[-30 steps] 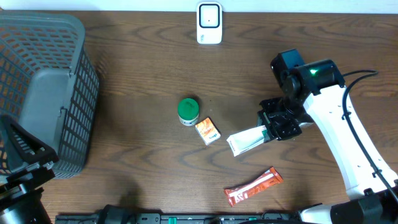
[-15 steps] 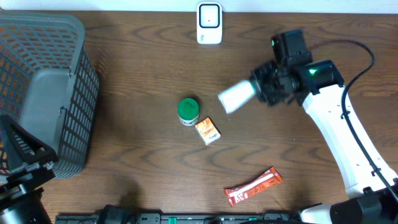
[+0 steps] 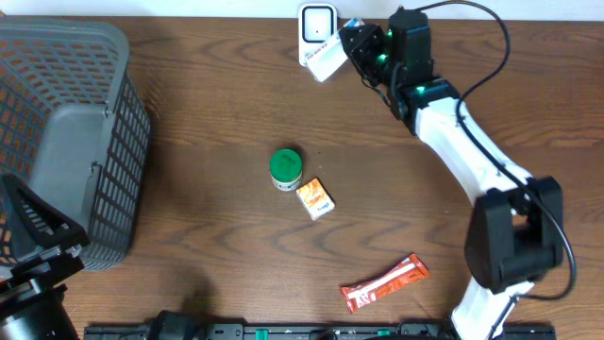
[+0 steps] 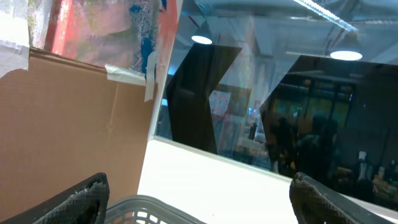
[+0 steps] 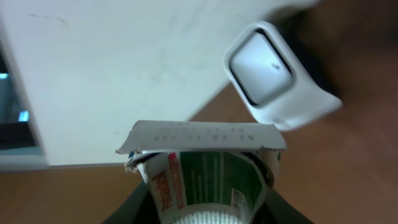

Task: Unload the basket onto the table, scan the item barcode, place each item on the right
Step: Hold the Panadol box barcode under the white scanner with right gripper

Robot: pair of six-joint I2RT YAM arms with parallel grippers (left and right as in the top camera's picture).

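While the right gripper (image 3: 351, 45) is pinching a green and white tube (image 3: 326, 62) by its body, it is holding the tube's crimped end just in front of the white scanner (image 3: 317, 26) at the far edge of the table (image 3: 208, 113). The left gripper (image 4: 199, 183) is pointing upward beside the grey basket (image 3: 66, 142), its fingers spreading wide around nothing. A green-capped jar (image 3: 285, 168) and an orange box (image 3: 314, 199) are lying close together mid-table.

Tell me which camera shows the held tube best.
Right wrist: the tube fills the lower frame, with its crimped end and green print clear. Overhead shows it small and pale by the scanner. Left wrist shows none of it.
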